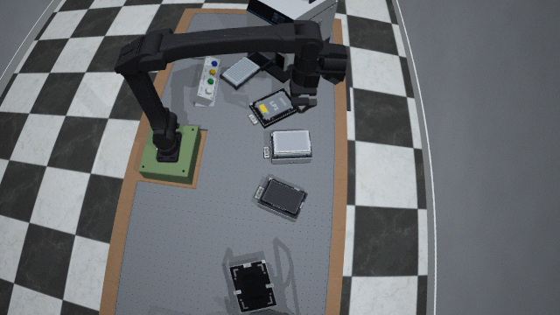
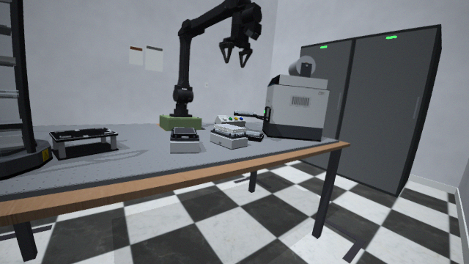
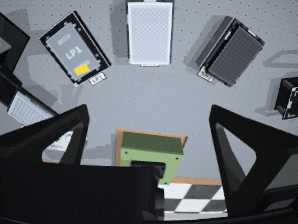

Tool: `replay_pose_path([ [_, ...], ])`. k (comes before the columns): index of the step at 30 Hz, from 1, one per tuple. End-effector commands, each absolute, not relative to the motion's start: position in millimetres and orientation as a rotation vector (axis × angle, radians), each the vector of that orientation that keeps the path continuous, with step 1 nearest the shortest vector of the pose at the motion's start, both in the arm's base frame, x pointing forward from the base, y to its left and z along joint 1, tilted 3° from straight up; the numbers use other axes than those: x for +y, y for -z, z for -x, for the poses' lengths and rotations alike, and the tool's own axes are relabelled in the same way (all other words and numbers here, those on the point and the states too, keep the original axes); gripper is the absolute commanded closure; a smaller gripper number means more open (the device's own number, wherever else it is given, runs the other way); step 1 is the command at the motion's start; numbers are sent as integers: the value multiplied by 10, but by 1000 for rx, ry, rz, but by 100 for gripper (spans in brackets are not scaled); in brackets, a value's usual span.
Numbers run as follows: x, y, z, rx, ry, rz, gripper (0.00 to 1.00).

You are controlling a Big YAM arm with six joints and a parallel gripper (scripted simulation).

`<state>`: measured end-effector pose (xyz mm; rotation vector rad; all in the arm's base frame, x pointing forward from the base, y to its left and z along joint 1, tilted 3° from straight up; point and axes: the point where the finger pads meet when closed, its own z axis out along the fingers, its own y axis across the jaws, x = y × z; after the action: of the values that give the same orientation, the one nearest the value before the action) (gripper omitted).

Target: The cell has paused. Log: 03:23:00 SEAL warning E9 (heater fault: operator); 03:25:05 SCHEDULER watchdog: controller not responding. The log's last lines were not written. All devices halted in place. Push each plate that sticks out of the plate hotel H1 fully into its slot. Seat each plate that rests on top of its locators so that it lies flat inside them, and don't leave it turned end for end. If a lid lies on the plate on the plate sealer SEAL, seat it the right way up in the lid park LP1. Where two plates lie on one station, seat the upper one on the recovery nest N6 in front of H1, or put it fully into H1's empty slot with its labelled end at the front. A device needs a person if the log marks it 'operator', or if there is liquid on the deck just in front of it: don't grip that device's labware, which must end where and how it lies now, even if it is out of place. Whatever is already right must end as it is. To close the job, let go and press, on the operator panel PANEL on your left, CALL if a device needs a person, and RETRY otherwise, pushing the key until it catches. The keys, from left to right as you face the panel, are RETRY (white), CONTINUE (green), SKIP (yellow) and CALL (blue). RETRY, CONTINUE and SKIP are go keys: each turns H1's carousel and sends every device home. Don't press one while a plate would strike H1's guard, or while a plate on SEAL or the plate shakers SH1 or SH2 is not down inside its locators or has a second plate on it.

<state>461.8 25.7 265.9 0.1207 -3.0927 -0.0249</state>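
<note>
My gripper (image 1: 304, 103) (image 2: 234, 55) (image 3: 149, 111) is open and empty, high above the deck next to the lid park LP1 (image 1: 273, 107) (image 3: 75, 50), a dark frame with a grey face and a yellow patch. A pale well plate (image 1: 240, 71) (image 3: 21, 110) lies on the tray of the sealer SEAL (image 1: 292, 10) (image 2: 297, 110). A white plate (image 1: 290, 143) (image 2: 229, 129) (image 3: 149, 32) sits on one shaker. A dark plate (image 1: 283, 198) (image 2: 184, 132) (image 3: 233, 54) sits on the other. The black nest N6 (image 1: 253, 285) (image 2: 81, 134) (image 3: 288, 96) holds nothing. The panel PANEL (image 1: 206, 81) (image 2: 228, 119) shows four coloured keys.
The arm's green base (image 1: 170, 155) (image 2: 180, 122) (image 3: 152, 151) stands at the deck's left edge. The plate hotel H1 (image 2: 19, 92) rises at the near left in the exterior view; its slots are cut off. Dark cabinets (image 2: 370, 106) stand behind the table.
</note>
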Motion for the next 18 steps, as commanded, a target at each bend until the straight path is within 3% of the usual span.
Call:
replay_pose_path([
  [1, 246, -2522, -4644, -3116, 25, -98, 0],
  [18, 318, -1677, -4632, -3094, 24, -116, 0],
])
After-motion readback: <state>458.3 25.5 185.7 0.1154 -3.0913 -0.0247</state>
